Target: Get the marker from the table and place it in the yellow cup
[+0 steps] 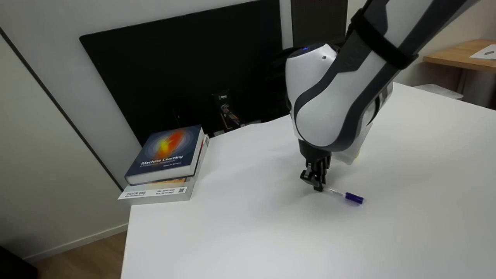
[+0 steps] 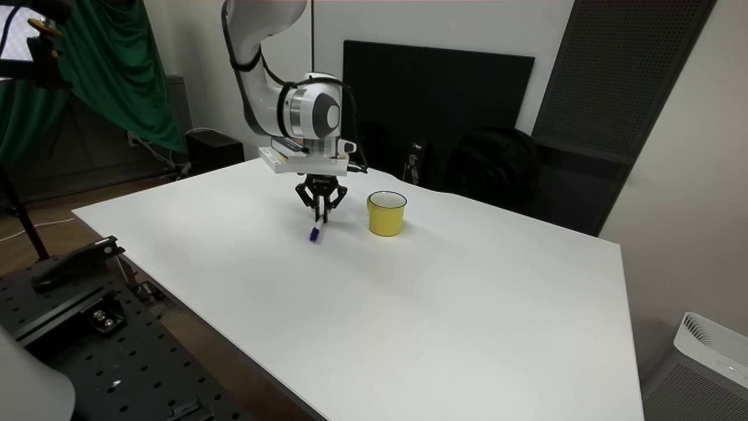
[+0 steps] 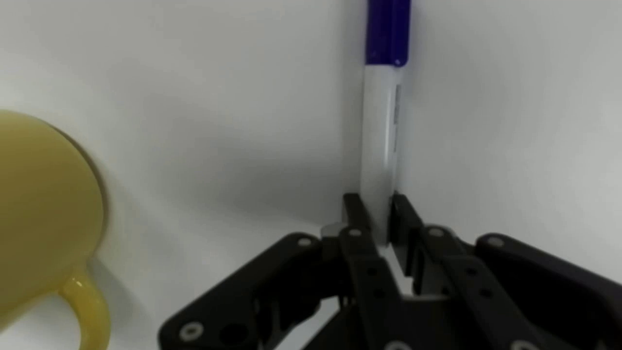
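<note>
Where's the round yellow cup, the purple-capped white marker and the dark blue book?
Round yellow cup (image 2: 386,221), in an exterior view: outer wall.
Purple-capped white marker (image 3: 379,124), in the wrist view: barrel.
Dark blue book (image 1: 165,152), in an exterior view: cover.

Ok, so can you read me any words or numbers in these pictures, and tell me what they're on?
"Machine Learning": on the dark blue book.
Smaller lines under that title: too blurred.
Printing and a square code on the white label of the book underneath: too small to read.
Tiny print on the marker: too blurred.
Pale mark on the dark packet: too small to tell.
No number reads clearly.
</note>
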